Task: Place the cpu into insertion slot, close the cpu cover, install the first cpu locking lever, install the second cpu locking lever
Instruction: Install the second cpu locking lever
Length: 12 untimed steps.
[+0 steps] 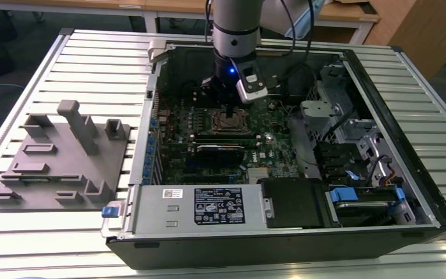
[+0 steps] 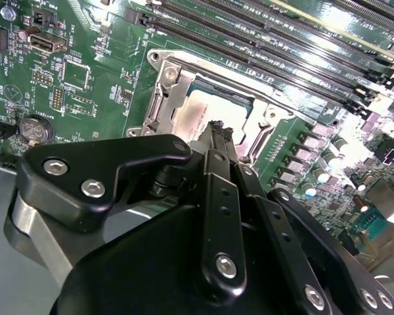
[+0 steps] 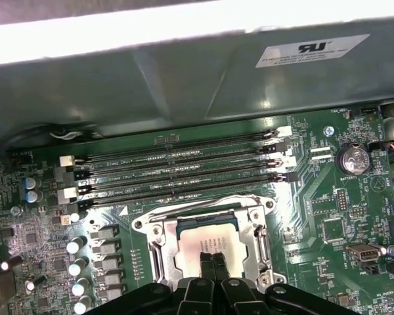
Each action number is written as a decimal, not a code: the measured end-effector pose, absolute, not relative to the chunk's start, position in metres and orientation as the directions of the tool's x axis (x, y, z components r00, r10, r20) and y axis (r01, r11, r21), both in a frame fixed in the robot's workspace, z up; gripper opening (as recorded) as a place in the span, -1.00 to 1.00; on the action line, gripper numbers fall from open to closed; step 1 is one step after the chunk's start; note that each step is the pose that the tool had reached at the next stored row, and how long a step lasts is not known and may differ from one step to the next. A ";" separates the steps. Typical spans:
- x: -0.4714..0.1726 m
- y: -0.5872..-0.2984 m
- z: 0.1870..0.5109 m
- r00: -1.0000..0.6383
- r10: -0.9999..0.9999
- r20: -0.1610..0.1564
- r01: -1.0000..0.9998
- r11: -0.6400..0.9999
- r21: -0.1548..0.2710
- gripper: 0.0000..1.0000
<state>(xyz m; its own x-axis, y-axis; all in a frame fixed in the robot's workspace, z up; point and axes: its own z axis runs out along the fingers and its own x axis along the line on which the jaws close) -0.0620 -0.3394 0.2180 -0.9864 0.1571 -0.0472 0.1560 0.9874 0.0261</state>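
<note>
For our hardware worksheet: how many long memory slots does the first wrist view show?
4 memory slots, parallel, between the case wall and the cpu cover: one nearest the wall, two in the middle, one nearest the cover. None looks hidden.

A silver-grey arm [image 1: 234,26] with a blue light carries a black claw [image 2: 218,134] studded with silver screws.

Open computer case [image 1: 409,174] on slatted table [image 1: 91,52], grey fixture block [image 1: 60,157] beside it.
</note>
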 end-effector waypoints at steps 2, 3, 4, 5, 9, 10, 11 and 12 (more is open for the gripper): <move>-0.062 -0.339 0.219 -0.986 0.157 -0.047 0.156 0.987 0.026 -0.79; -0.062 -0.339 0.219 -0.986 0.157 -0.047 0.156 0.987 0.026 -0.79; -0.062 -0.339 0.219 -0.986 0.157 -0.047 0.156 0.987 0.026 -0.79; -0.062 -0.339 0.219 -0.986 0.157 -0.047 0.156 0.987 0.026 -0.79; -0.062 -0.339 0.220 -0.986 0.157 -0.047 0.156 0.987 0.026 -0.79; -0.062 -0.339 0.220 -0.986 0.157 -0.047 0.156 0.987 0.026 -0.79; -0.062 -0.339 0.220 -0.986 0.157 -0.047 0.156 0.987 0.026 -0.79; -0.062 -0.339 0.220 -0.986 0.157 -0.047 0.156 0.987 0.026 -0.79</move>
